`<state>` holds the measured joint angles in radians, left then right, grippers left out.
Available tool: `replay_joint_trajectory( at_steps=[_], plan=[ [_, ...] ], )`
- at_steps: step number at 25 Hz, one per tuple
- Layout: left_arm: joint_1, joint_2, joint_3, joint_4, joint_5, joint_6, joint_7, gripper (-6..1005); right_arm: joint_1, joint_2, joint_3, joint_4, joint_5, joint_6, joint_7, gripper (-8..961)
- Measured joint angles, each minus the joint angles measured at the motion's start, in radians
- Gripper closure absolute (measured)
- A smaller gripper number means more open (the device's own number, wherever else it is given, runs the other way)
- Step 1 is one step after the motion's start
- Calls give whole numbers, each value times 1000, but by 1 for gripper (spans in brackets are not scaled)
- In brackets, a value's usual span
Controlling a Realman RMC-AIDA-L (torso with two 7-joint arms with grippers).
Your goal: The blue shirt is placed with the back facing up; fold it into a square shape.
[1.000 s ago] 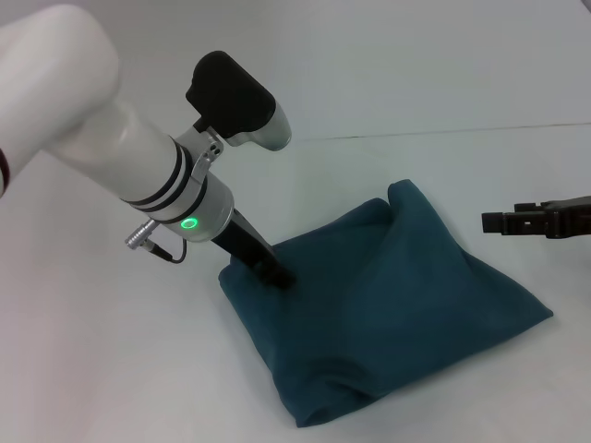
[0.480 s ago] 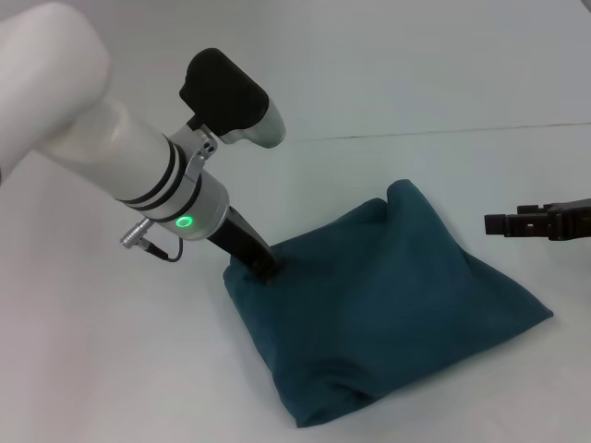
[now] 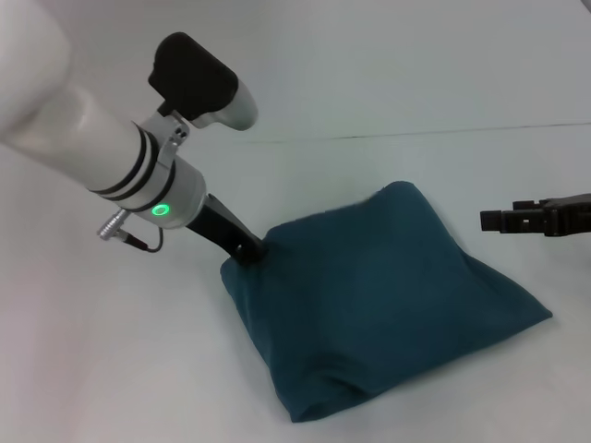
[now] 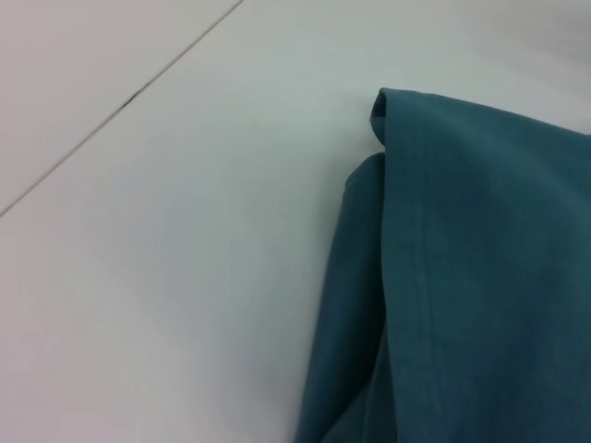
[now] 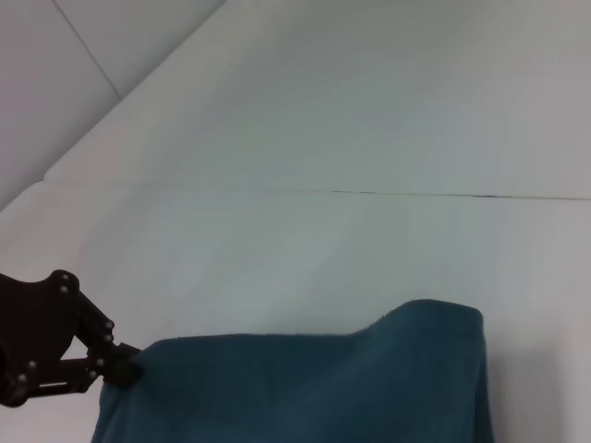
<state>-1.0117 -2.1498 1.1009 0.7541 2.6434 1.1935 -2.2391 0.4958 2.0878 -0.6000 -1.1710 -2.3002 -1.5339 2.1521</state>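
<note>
Head view: the blue shirt (image 3: 379, 305) is lying folded into a rough, puffy four-sided bundle on the white table (image 3: 416, 74), slightly right of centre and toward the near edge, with its plain side showing. The left gripper (image 3: 251, 251) is reaching down from the upper left and meeting the shirt at its far-left corner; its fingertips are sitting at the fabric edge, and they are pinching the cloth. The right gripper (image 3: 503, 221) is hovering at the right edge of the scene, just right of the shirt's far corner and apart from it; its finger spacing cannot be told.

Left wrist view: a folded corner of the shirt (image 4: 462, 277) is showing stacked layers against the table surface (image 4: 166, 258).

Right wrist view: the left gripper (image 5: 125, 365) is pinching the shirt's (image 5: 314, 388) corner.
</note>
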Motion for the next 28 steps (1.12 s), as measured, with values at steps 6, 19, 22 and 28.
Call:
replay_joint_trajectory(
  at_steps=[6, 19, 22, 28],
  plan=[
    [17, 22, 1, 18, 7, 28, -17, 950, 2, 0, -4, -2, 7, 0, 0, 176],
    [28, 16, 7, 30, 29, 37, -27, 952, 3, 2, -6, 1, 18, -4, -4, 177],
    [41, 18, -6, 59, 28, 29, -59, 953, 0, 2, -6, 0, 23, -11, -8, 177],
    [118, -1, -214, 282, -19, 143, -105, 819, -2, -1, -6, -32, 27, -32, -15, 177]
  ],
)
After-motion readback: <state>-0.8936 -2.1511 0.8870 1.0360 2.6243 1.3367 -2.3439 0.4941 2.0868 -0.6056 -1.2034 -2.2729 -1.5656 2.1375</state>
